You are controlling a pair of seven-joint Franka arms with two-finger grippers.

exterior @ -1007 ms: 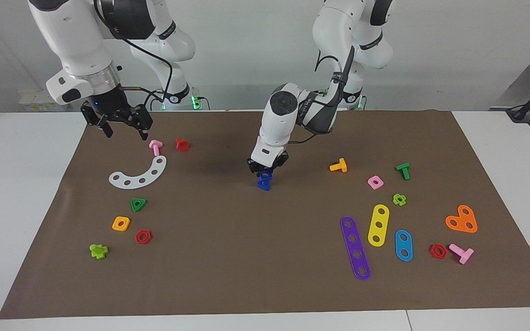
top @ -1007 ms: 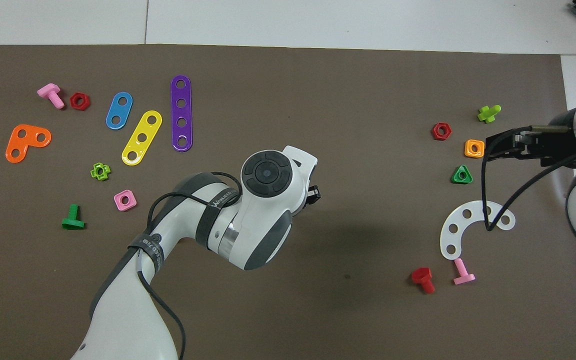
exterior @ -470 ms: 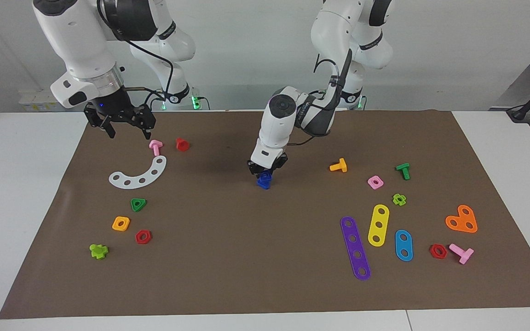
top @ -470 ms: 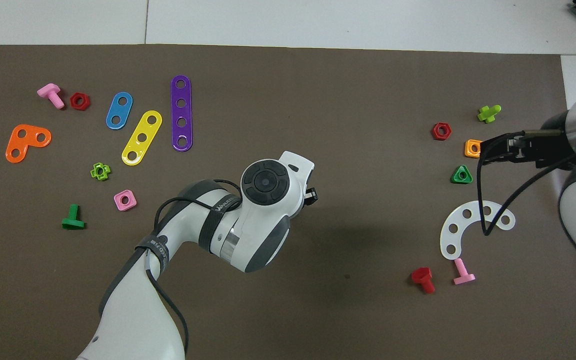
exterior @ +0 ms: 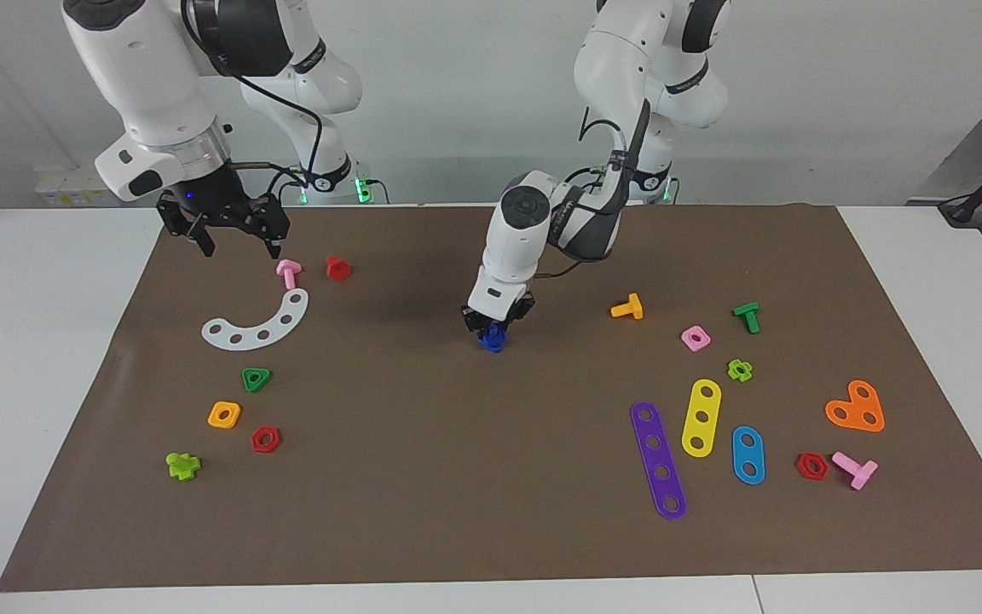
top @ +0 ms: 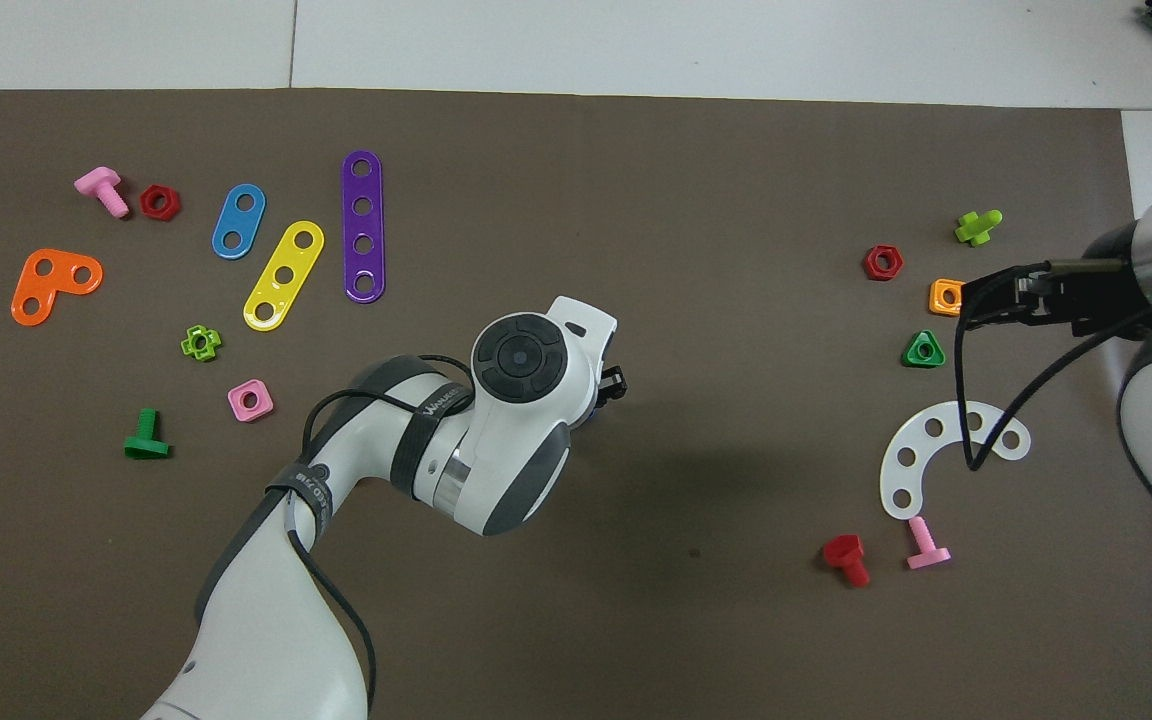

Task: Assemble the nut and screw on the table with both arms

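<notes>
My left gripper (exterior: 495, 322) reaches down to the middle of the brown mat (exterior: 423, 477) and is opening around a dark-blue piece (exterior: 493, 339) that rests at the mat. The nut and the screw show there as one blue lump; I cannot tell them apart. In the overhead view the left arm's wrist (top: 526, 365) hides them. My right gripper (exterior: 233, 232) is open and empty. It hangs raised over the mat's edge at the right arm's end, near a pink bolt (exterior: 288, 272). It also shows in the overhead view (top: 981, 296).
A white curved plate (exterior: 259, 324), red bolt (exterior: 337, 267), green triangular nut (exterior: 257, 379), orange nut (exterior: 224, 414) and red nut (exterior: 265, 439) lie at the right arm's end. An orange bolt (exterior: 627, 308), pink nut (exterior: 696, 338) and coloured plates (exterior: 658, 459) lie at the left arm's end.
The left gripper has sunk a little and the blue lump under it now looks shorter and sits on the mat. The right gripper has stayed at about the same height.
</notes>
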